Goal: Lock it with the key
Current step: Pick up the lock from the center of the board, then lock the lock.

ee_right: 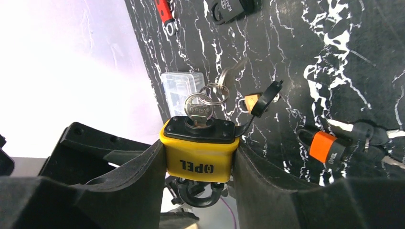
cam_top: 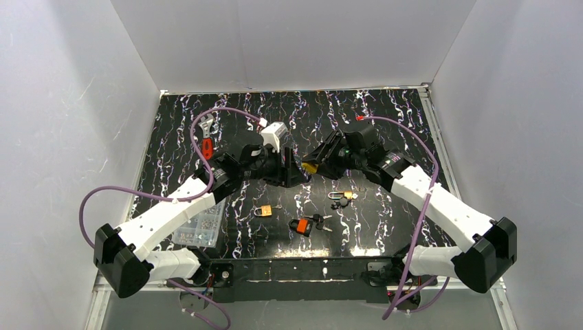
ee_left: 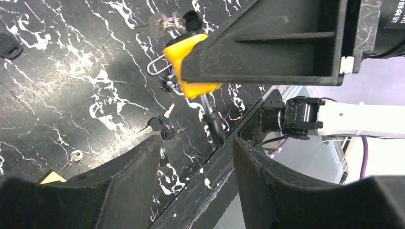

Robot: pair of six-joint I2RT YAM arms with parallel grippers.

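Right tool (ee_right: 200,160) around yellow padlock (ee_right: 199,149)

"OPEL", black letters, upside down, on yellow padlock (ee_right: 199,152) body; key (ee_right: 198,110) stamp illegible.

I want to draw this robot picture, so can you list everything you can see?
Big padlock: one, yellow, held up above the table.
Key: one, silver, stuck in the big padlock.
Small padlock: two, brass, mid-table; the second lies further right.
Orange padlock: one, orange, near middle, keys beside it.
Red thing: one, red, far left; cannot tell what.
Box: one, clear, near left.
Table: one, black with white veins.
Left gripper: one, black, open, facing the big padlock.
Right gripper: one, black, clamping the big padlock.
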